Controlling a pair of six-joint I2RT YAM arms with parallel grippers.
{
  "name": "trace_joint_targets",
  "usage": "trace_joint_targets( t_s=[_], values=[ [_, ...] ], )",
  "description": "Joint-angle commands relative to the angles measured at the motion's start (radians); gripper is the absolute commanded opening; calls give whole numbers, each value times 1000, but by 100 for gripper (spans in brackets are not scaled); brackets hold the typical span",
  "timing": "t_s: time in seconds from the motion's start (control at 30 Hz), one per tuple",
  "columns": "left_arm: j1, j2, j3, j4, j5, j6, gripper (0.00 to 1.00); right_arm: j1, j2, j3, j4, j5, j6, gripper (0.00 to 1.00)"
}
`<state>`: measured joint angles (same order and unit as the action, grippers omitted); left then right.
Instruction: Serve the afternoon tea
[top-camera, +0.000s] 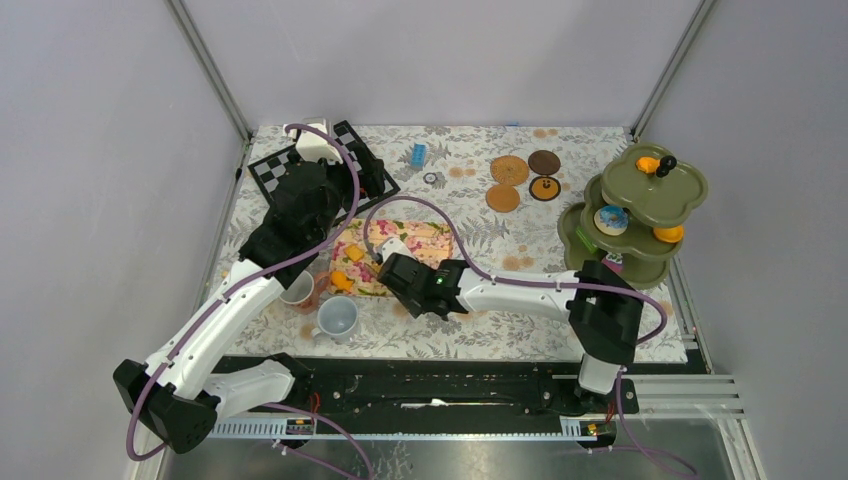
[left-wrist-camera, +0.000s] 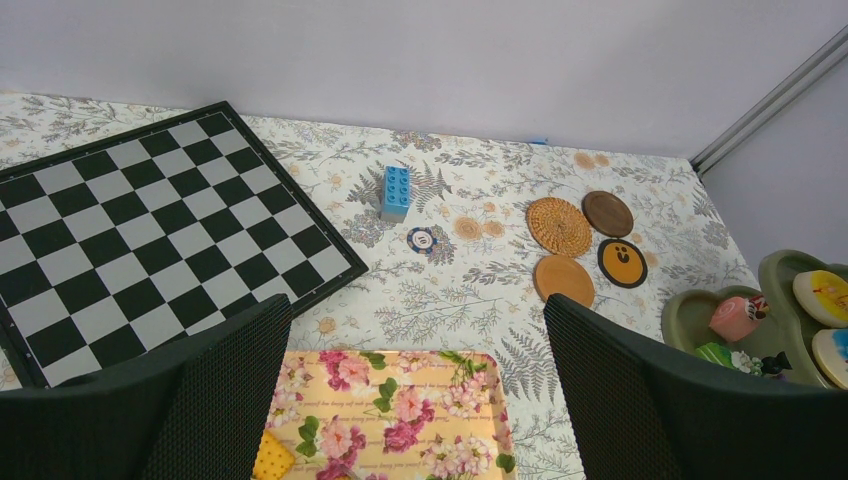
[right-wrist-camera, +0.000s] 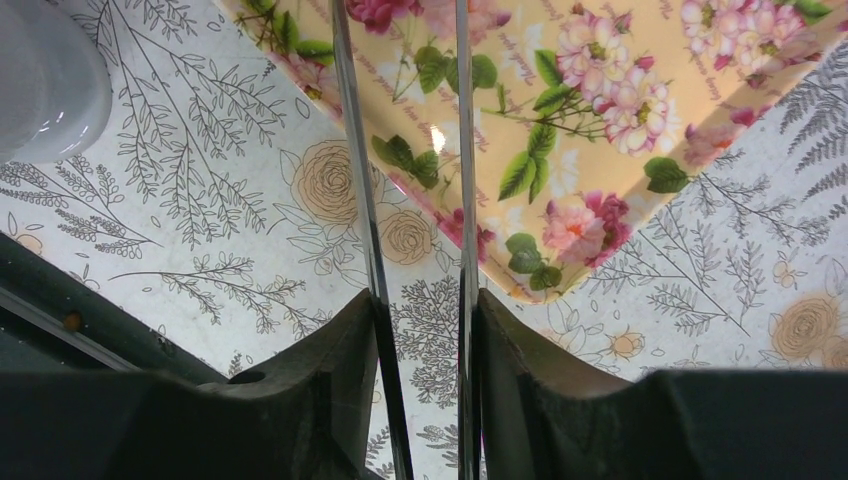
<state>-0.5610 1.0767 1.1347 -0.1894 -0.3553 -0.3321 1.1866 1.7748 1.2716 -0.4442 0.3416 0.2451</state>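
My right gripper (right-wrist-camera: 420, 320) is shut on the metal tongs (right-wrist-camera: 361, 150), one finger pressed on each arm. The tongs reach out over a corner of the floral mat (right-wrist-camera: 620, 90), and their tips are out of view. From above, the right gripper (top-camera: 385, 262) sits at the mat's front-right, close to an orange pastry (top-camera: 343, 281) and a yellow pastry (top-camera: 354, 254). A grey-blue mug (top-camera: 338, 318) and a pale pink mug (top-camera: 300, 290) stand just left of it. My left gripper (left-wrist-camera: 418, 400) hangs open over the chessboard with nothing between its fingers. Round coasters (top-camera: 509, 170) lie at the back.
An olive tiered stand (top-camera: 640, 200) at the right holds several toy treats. A chessboard (top-camera: 270, 165) lies at the back left under the left arm. A blue brick (top-camera: 419, 154) and a poker chip (top-camera: 430, 178) sit between it and the coasters.
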Motion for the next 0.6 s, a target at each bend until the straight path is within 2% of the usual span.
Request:
trace_joint_targets(
  t_s=[0.0, 0.27, 0.57],
  values=[
    [-2, -7, 3, 22, -2, 7, 99, 6, -92, -3, 1, 85, 39, 36],
    [-2, -7, 3, 22, -2, 8, 99, -1, -278, -37, 4, 337, 69, 27],
    [-2, -16, 4, 22, 5, 5, 99, -211, -647, -63, -192, 550, 152, 28]
  ],
)
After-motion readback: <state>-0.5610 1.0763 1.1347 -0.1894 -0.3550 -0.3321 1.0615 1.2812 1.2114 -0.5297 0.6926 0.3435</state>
